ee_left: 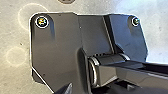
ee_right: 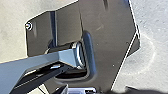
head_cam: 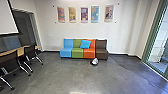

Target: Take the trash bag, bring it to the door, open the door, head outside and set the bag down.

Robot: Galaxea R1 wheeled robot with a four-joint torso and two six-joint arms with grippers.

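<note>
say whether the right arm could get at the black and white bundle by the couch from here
Probably not: the bundle lies well across the floor, in front of the couch, though nothing seems to stand in the way.

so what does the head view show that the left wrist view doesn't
The head view has the room: five posters on the wall, a sofa in blue, green, orange and brown sections with a bright blue cushion, a black-and-white bundle just in front of it, likely the trash bag, dark chairs at the table, and tall glass on the right. The left wrist view instead gives the robot's own dark plate and jointed bar. Both take in grey floor.
</note>
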